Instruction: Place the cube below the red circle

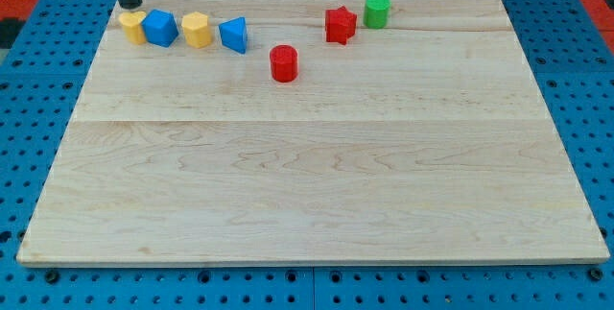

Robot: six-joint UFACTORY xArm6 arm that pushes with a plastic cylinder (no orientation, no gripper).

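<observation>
The red circle (283,63) is a short red cylinder standing a little left of the board's middle, near the view's top. The blue cube (160,28) sits at the top left, touching a yellow block (132,27) on its left. My tip (129,7) is at the top left corner, just above the yellow block and up-left of the blue cube. A second yellow block (196,30) and a blue triangle-like block (233,35) lie to the cube's right, in a row.
A red star (340,25) and a green cylinder (377,11) stand at the top, right of centre. The wooden board (307,176) lies on a blue pegboard surface (595,80).
</observation>
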